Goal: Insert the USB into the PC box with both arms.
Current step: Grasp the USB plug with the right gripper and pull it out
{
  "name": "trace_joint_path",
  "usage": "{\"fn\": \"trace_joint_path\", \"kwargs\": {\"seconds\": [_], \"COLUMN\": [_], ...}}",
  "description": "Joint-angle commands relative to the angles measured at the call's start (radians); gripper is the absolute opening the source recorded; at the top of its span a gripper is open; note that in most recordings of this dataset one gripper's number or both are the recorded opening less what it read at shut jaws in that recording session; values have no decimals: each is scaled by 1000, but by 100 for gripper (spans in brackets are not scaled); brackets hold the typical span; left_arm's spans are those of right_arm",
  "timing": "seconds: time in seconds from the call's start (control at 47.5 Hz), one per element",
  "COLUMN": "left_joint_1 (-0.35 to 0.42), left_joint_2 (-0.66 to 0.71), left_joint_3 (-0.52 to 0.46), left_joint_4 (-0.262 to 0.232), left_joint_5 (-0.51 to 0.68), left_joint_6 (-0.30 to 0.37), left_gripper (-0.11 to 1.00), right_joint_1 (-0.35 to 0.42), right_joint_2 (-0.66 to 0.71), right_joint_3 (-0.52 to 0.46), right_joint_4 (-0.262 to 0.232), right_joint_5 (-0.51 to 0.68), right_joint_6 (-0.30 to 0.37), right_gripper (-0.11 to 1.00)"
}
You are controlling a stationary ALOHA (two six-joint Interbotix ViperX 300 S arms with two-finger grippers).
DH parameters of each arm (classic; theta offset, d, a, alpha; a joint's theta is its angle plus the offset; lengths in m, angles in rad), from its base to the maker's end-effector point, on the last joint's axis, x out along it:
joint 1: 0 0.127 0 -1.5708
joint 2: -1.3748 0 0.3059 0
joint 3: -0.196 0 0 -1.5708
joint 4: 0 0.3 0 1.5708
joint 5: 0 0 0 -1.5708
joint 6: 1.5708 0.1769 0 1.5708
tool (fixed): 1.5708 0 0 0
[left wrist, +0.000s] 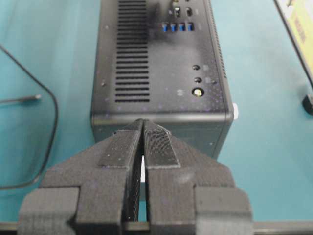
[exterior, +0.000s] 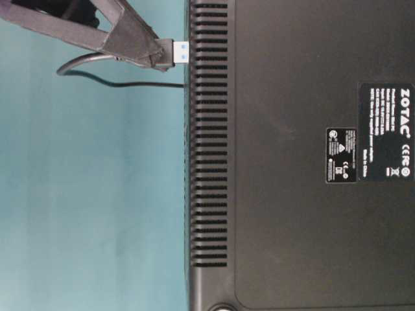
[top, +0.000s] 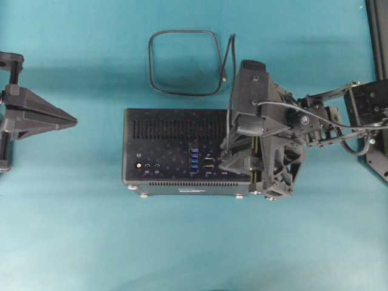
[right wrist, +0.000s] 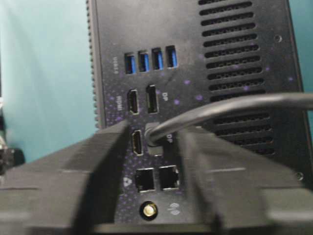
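ZOTAC, CE, "Made in China" read on box [exterior: 311, 162] underside | your right gripper [exterior: 146, 48] clamps USB [exterior: 175, 53] plug, blue tip just beside box's slotted edge | cable loop [top: 185, 63] far of box, bare mat [top: 182, 242] near | left gripper [left wrist: 143, 147] together, left of box

Work surface: teal table cover [top: 73, 230], matte, slightly wrinkled, evenly lit with soft shadows. Dark frame rail [top: 377, 36] along its right edge, overhead view.
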Motion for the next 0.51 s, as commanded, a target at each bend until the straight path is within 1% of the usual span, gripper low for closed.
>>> {"fn": "trace_joint_path", "kwargs": {"seconds": [0.0,0.126,0.19,0.337,0.485], "left_joint_1": [-2,-2,-2,-2,-2], "left_joint_2": [3,2,-2,-6,-5], "left_joint_3": [-20,-20,-20,-18,-23], "left_joint_4": [3,3,3,2,2], "left_joint_5": [-8,-9,-14,-20,-20], "left_joint_6": [0,-2,-2,-2,0], "left_gripper": [0,0,0,0,0], "right_joint_1": [-2,-2,-2,-2,-2], "right_joint_2": [-8,-5,-2,-3,-5], "right_joint_3": [-29,-29,-29,-31,-44], "right_joint_4": [0,-2,-2,0,-2], "right_joint_5": [-6,-2,3,5,23], "right_joint_6": [0,0,2,2,2], "right_gripper": [37,21,16,8,8]}}
